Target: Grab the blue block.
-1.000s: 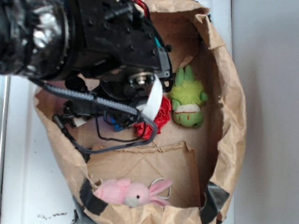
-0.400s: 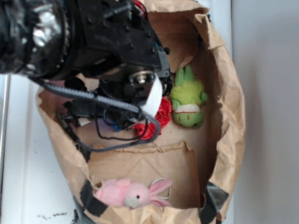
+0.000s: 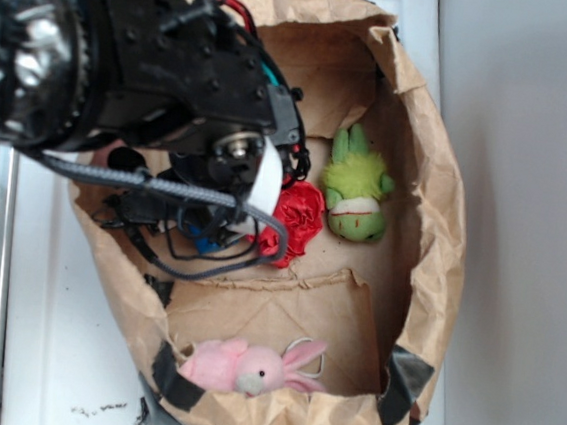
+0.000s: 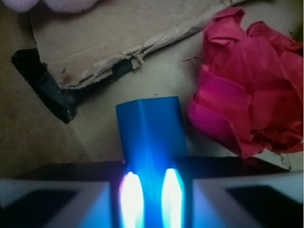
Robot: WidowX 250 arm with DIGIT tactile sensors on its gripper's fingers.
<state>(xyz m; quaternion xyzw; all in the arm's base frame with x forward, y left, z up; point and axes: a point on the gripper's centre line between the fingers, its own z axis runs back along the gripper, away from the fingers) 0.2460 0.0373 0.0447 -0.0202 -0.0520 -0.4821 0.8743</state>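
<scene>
The blue block (image 4: 149,135) is a plain blue bar standing between my two fingers in the wrist view. Its near end glows bright where the jaws press it from both sides. My gripper (image 4: 149,202) is shut on it. In the exterior view the black arm covers most of this; only a small patch of the blue block (image 3: 199,233) shows under the wrist, left of the red fabric flower (image 3: 298,217). The gripper fingers themselves are partly hidden there.
Everything lies inside a brown paper bag (image 3: 441,198) with tall crumpled walls. A green plush (image 3: 354,187) sits right of the flower (image 4: 251,90). A pink bunny plush (image 3: 248,367) lies at the front, at the edge of a folded paper flap (image 3: 284,308). Black tape (image 4: 45,85) marks the bag floor.
The arm has shifted left and slightly up, taking the gripper away from the red flower, which now shows almost whole.
</scene>
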